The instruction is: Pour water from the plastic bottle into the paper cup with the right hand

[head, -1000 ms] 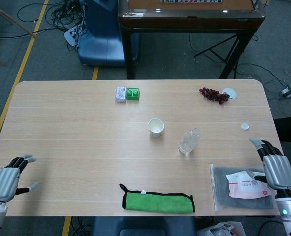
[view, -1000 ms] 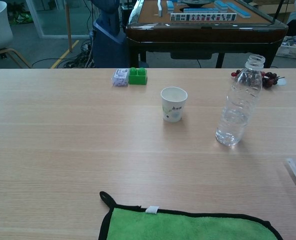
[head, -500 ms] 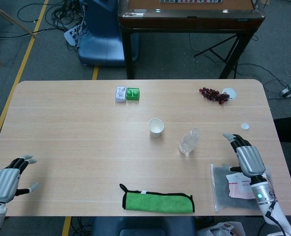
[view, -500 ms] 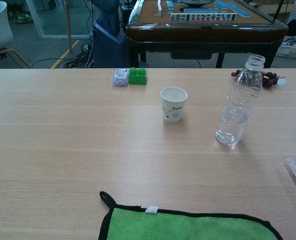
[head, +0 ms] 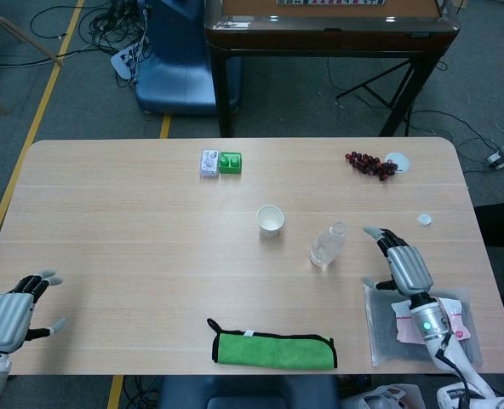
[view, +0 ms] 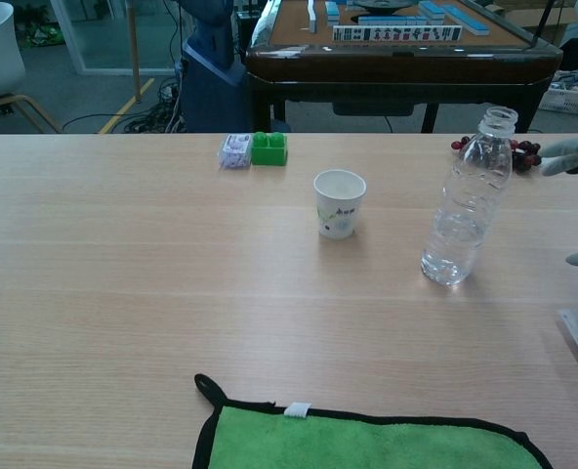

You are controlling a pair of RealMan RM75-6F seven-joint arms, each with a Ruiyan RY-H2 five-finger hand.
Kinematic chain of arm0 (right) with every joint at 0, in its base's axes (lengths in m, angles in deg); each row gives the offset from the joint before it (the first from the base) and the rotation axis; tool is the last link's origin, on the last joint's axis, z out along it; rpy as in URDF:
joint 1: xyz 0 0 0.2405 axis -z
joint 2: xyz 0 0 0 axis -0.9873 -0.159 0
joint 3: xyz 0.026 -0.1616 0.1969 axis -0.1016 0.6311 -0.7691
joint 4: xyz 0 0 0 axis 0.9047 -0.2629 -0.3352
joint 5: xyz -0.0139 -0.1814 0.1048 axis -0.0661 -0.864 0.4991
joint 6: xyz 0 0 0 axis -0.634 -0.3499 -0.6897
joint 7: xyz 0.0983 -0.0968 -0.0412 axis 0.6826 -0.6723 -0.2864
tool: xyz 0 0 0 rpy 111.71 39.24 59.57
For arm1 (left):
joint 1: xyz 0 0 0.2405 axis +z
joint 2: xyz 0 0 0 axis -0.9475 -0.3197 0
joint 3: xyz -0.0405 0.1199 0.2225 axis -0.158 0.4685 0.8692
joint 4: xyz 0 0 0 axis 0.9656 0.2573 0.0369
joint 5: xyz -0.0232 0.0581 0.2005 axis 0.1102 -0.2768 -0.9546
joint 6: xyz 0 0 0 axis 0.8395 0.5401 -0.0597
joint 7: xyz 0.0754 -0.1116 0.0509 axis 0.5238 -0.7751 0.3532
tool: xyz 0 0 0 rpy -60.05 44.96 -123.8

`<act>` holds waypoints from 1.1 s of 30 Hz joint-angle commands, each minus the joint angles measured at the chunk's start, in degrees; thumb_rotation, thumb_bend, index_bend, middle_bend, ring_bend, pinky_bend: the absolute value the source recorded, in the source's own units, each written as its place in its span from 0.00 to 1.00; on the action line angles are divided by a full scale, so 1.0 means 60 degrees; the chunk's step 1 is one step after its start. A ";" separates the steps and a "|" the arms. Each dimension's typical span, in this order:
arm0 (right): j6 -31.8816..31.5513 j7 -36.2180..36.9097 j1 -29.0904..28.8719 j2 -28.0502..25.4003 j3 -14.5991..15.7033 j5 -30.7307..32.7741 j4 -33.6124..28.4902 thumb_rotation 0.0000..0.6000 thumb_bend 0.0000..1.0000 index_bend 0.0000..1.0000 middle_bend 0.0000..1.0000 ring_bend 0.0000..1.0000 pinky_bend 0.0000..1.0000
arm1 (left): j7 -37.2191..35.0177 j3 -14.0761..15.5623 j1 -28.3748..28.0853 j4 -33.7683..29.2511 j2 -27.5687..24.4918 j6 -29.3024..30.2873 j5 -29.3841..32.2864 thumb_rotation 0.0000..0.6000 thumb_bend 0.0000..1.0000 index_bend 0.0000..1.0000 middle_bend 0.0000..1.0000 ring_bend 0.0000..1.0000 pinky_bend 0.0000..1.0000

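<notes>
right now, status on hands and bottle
Both hands open: right hand beside plastic bottle, no contact; left hand idle. Bottle upright, uncapped. Paper cup unobstructed.

Table (head: 133, 213): pale wood-grain top, smooth, matt. Plastic bottle (view: 468, 200): clear, ribbed, glossy highlights seen. Paper cup (view: 339, 203): white matt paper, faint print on side. Cloth (head: 273, 349): green, fuzzy nap, edged in black trim. Right hand (head: 403, 265): silver-grey shell, satin sheen; fingertips (view: 560, 155) pale grey, matt. Left hand (head: 12, 311): same silver finish. Bag (head: 384, 332): clear plastic film, glossy. Blocks (view: 268, 149): green plastic, smooth.
</notes>
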 commanded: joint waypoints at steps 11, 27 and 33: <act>0.0447 -0.0131 -0.0637 0.0685 -0.0110 0.0053 0.0470 1.00 0.02 0.14 0.18 0.13 0.29 | 0.0079 0.0046 0.0061 -0.0120 -0.0071 0.0022 0.0030 1.00 0.11 0.31 0.21 0.24 0.53; 0.0752 0.0413 -0.1320 0.1841 -0.0294 0.0143 0.1830 1.00 0.02 0.15 0.20 0.13 0.29 | -0.0155 0.0023 0.0158 -0.0252 -0.0220 0.0150 0.0050 1.00 0.11 0.34 0.21 0.24 0.53; 0.0630 0.1248 -0.1448 0.2318 -0.0243 -0.0001 0.2658 1.00 0.02 0.19 0.23 0.13 0.29 | -0.0162 0.0048 0.0174 -0.0275 -0.0229 0.0136 0.0035 1.00 0.11 0.34 0.21 0.24 0.53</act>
